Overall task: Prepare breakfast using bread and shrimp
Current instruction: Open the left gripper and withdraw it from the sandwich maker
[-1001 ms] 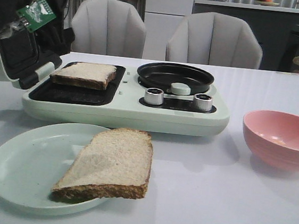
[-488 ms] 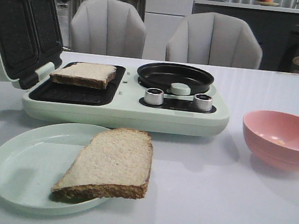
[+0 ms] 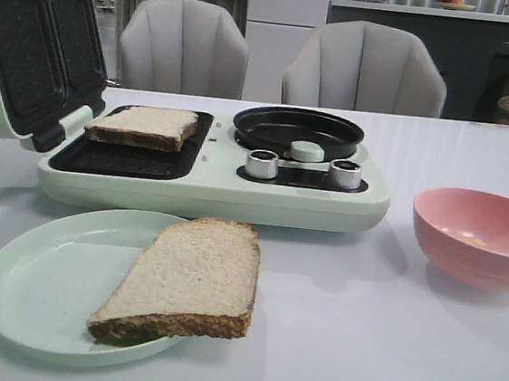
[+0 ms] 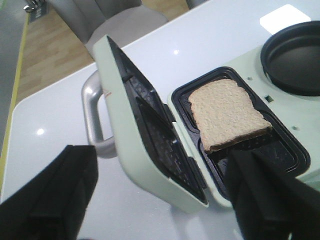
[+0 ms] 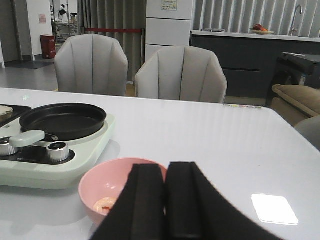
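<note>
One bread slice [image 3: 145, 125] lies on the black lower plate of the open sandwich maker [image 3: 209, 186]; it also shows in the left wrist view [image 4: 226, 115]. The second bread slice [image 3: 189, 280] lies on the pale green plate [image 3: 26, 285] in front. The shrimp [image 5: 104, 204] lies in the pink bowl [image 3: 482, 235], partly hidden by my right fingers in the right wrist view. My left gripper [image 4: 165, 200] is open and empty, high above the maker's raised lid [image 4: 145, 120]. My right gripper [image 5: 166, 172] is shut and empty, in front of the bowl [image 5: 107, 187]. Neither gripper shows in the front view.
A black round pan [image 3: 298, 130] and two silver knobs [image 3: 262, 164] sit on the maker's right half. Two grey chairs [image 3: 186, 47] stand behind the white table. The table's left edge [image 4: 10, 150] lies near the lid's handle.
The left arm, seen at the raised lid a second ago, has lifted up out of the front view. The lid stays open. Bread, plate and bowl have not moved.
</note>
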